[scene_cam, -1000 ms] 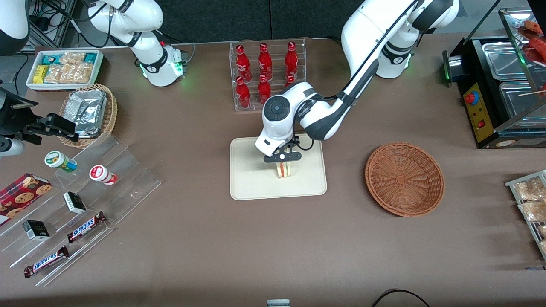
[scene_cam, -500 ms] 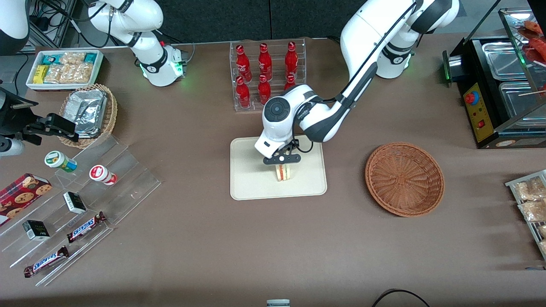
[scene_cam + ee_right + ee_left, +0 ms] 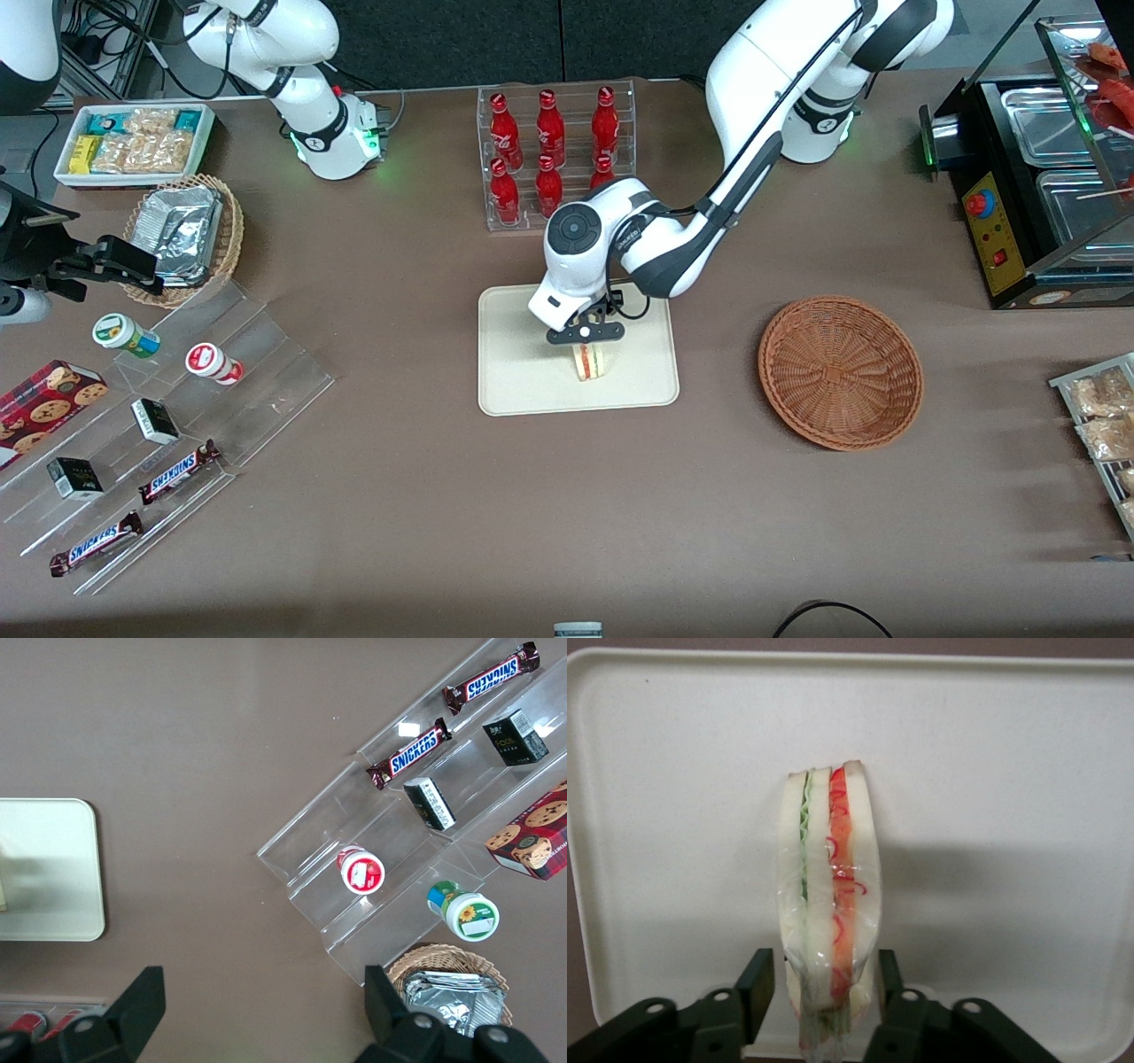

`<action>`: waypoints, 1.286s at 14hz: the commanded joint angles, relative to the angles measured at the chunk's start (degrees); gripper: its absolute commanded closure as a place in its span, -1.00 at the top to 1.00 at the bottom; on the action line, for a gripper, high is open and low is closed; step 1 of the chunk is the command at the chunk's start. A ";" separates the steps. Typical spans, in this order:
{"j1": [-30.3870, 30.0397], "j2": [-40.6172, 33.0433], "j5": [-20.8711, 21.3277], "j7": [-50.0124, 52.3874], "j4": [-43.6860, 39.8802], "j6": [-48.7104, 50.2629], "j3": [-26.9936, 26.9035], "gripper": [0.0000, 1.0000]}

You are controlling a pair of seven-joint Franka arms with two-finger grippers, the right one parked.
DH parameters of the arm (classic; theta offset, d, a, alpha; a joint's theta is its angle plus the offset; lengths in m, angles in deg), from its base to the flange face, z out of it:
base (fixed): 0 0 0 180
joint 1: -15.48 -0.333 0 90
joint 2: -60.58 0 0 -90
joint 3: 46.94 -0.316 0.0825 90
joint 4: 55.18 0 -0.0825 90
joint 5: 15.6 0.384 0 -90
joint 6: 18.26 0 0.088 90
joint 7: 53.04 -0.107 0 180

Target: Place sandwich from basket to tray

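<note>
The gripper (image 3: 585, 335) has crept slightly downward in the frame over the last second while the sandwich (image 3: 589, 361) stays put on the tray (image 3: 514, 390), so the drop-off looks made, leaving the basket (image 3: 840, 370) at centre right empty. The jaws stand spread either side of the sandwich (image 3: 830, 904), barely clear of it. It stands on edge, wrapped in clear film, green and red layers showing.

Left arm: extended, wrist bent downward. Gripper (image 3: 586, 333): pointing down, fingers (image 3: 757, 979) parted, touching nothing.
</note>
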 commanded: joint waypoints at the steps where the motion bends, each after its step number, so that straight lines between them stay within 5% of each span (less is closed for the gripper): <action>1: 0.19 -3.57 0.46 1.70 -1.06 4.16 -0.45 1.00; 10: -9.73 -22.55 -4.82 0.91 -0.97 22.27 -0.62 1.00; 18: -22.21 -31.53 -6.75 -16.56 -2.37 36.33 -0.62 1.00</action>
